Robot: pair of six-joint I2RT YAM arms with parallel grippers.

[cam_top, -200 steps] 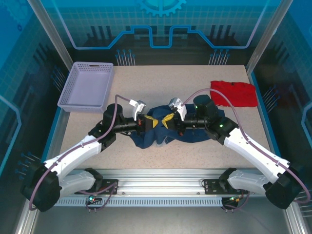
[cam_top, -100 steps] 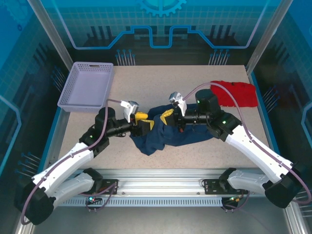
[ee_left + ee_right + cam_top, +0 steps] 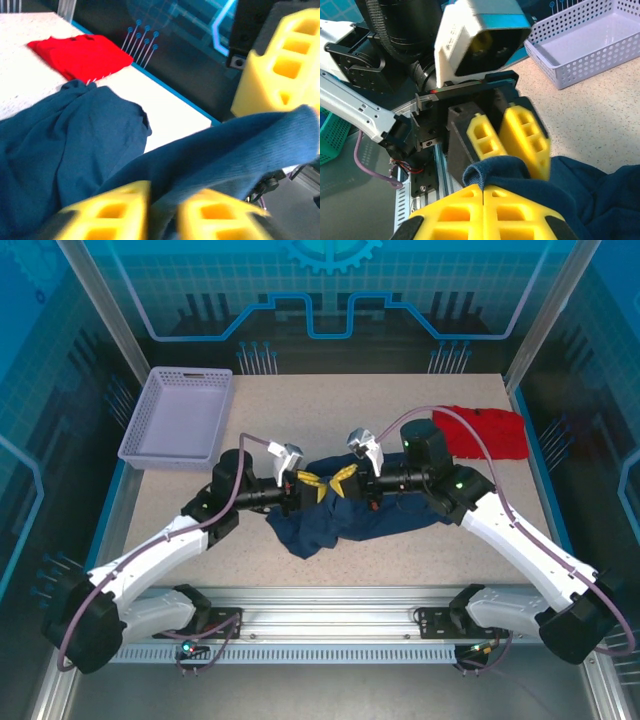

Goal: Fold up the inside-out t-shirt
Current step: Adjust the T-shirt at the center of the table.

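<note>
From above, we see the dark navy blue soft cloth t-shirt crumpled at the middle of the speckled beige tabletop. Its long axis runs left to right, and its bulk lies on the near side of both sets of jaws and reaches under the right arm. The left jaws and right jaws face each other almost tip to tip, the right clenched and the left closing on a raised fold. We judge that spreading the shirt depends on drawing them apart along that axis. Half a second ago the left jaws stood open and drawn back leftward; now they have come in and are closing.

In the left wrist view, navy cloth lies between our yellow jaws and stretches up to the right jaws.

In the right wrist view, the jaws are pressed together on a rolled edge, with the left jaws directly opposite on the same fold.
</note>
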